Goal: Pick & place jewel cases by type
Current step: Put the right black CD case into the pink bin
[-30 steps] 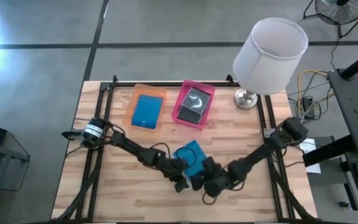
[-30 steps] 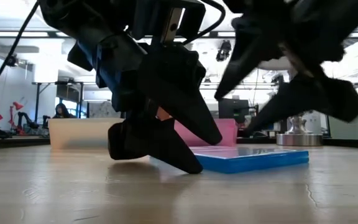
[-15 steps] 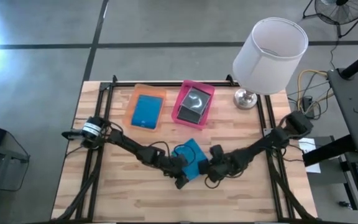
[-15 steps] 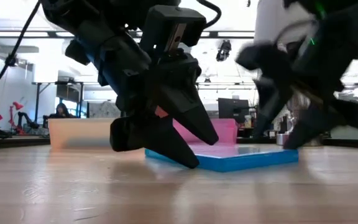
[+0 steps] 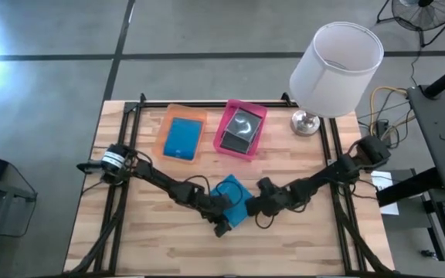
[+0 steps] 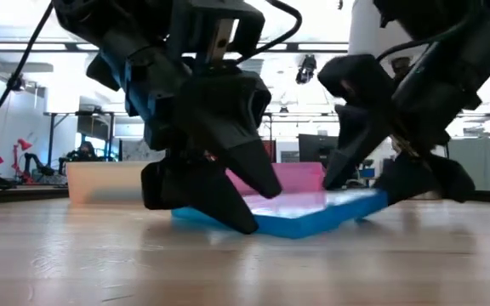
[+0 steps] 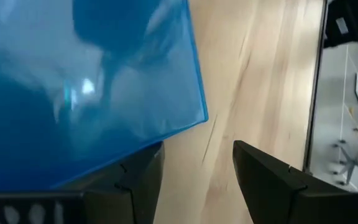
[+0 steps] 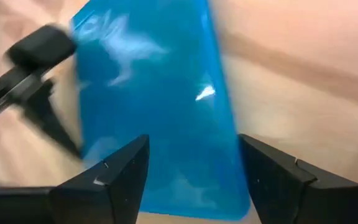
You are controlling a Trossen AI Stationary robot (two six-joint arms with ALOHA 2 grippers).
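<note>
While the right gripper (image 5: 258, 202) is closing in since 1 second ago, fingers spread astride the blue jewel case (image 5: 232, 196) mid-table, its right edge is tilting up. Left gripper (image 5: 224, 222), fingers apart, is bracing the near-left corner. Lift looks imminent.

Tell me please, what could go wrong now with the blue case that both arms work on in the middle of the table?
1. The blue jewel case is tilted: one edge is lifted at the right gripper, the other rests on the table. It might slip out and drop flat.
2. The left gripper presses at the opposite edge; both pushing together could bend the thin case or flip it.
3. Both grippers are very close, so their fingers could collide.
</note>
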